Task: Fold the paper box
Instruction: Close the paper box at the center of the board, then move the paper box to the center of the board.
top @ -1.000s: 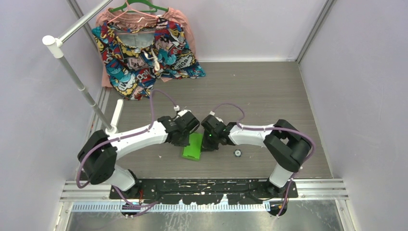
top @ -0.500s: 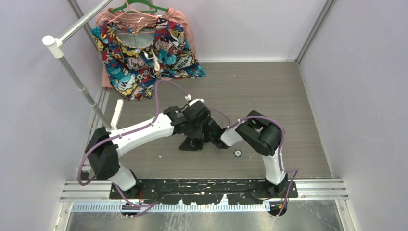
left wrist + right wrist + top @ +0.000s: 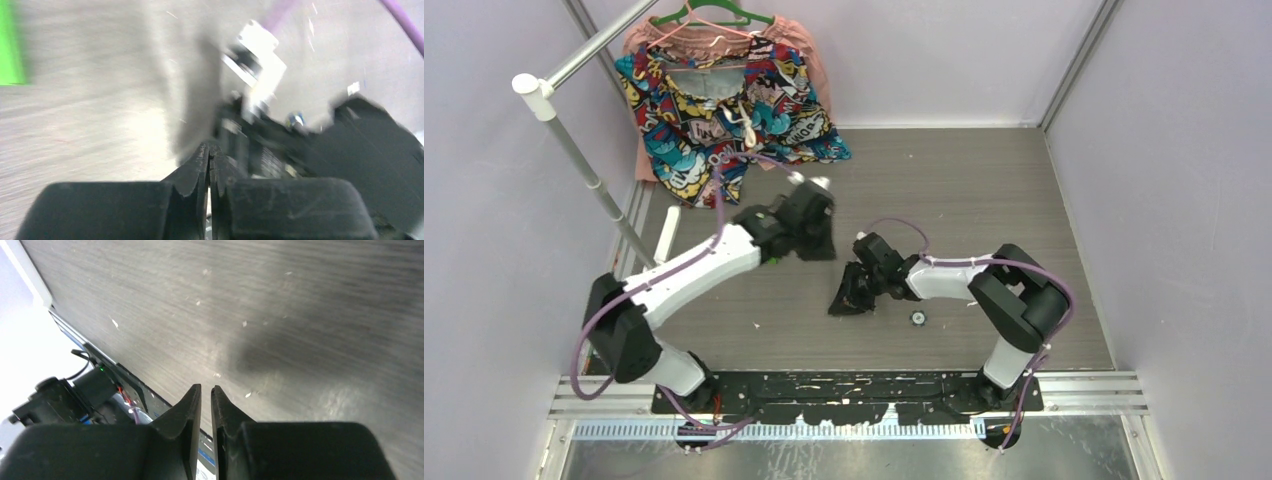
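The paper box shows as a blurred lime-green strip (image 3: 10,45) at the left edge of the left wrist view. I can make out just a small bit of it in the top view. My left gripper (image 3: 820,240) (image 3: 209,147) hangs shut and empty over the table's middle, pointing toward the right arm's wrist (image 3: 255,55). My right gripper (image 3: 848,296) (image 3: 206,388) is low over the table just right of it. Its jaws stand a narrow gap apart with nothing between them. They face the bare table top and its near edge.
A colourful patterned garment (image 3: 724,100) hangs on a green hanger at the back left. A white rack pole (image 3: 584,160) slants along the left side, with a short white bar (image 3: 666,235) lying by its foot. A small round part (image 3: 917,318) lies right of the right gripper.
The left arm has swung up and toward the back, away from the spot where the green box lay a second ago. The right gripper has stayed low there. A bit of the green still shows from above.
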Available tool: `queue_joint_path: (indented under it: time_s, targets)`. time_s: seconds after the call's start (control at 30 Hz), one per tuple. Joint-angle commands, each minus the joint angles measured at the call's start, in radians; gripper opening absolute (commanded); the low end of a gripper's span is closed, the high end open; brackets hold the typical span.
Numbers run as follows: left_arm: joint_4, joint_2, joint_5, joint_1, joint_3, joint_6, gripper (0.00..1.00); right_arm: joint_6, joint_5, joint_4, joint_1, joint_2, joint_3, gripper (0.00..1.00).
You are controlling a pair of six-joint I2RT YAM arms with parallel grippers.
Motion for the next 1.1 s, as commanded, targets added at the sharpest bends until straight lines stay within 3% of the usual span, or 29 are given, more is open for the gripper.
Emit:
queue_joint_path:
  time_s: [0.0,0.2,0.37,0.5,0.73,1.07]
  targets:
    - [0.005,-0.163,-0.055,0.201,-0.030,0.096,0.06,-0.129,0.075,-0.245,0.000,-0.102,0.115,0.20]
    - [-0.011,-0.235,-0.016,0.457,-0.084,0.147,0.10,-0.251,0.224,-0.495,-0.012,-0.058,0.367,0.23]
    - [-0.038,-0.196,-0.038,0.583,-0.119,0.171,0.20,-0.326,0.323,-0.683,-0.027,0.091,0.632,0.26]
    - [-0.020,-0.147,-0.065,0.662,-0.160,0.171,0.21,-0.338,0.369,-0.781,-0.031,0.187,0.765,0.25]
    - [0.093,-0.048,-0.011,0.832,-0.223,0.171,0.21,-0.325,0.376,-0.785,-0.033,0.225,0.765,0.26]
    - [0.113,0.220,-0.021,0.905,-0.073,0.268,0.20,-0.323,0.353,-0.760,-0.048,0.262,0.744,0.27]
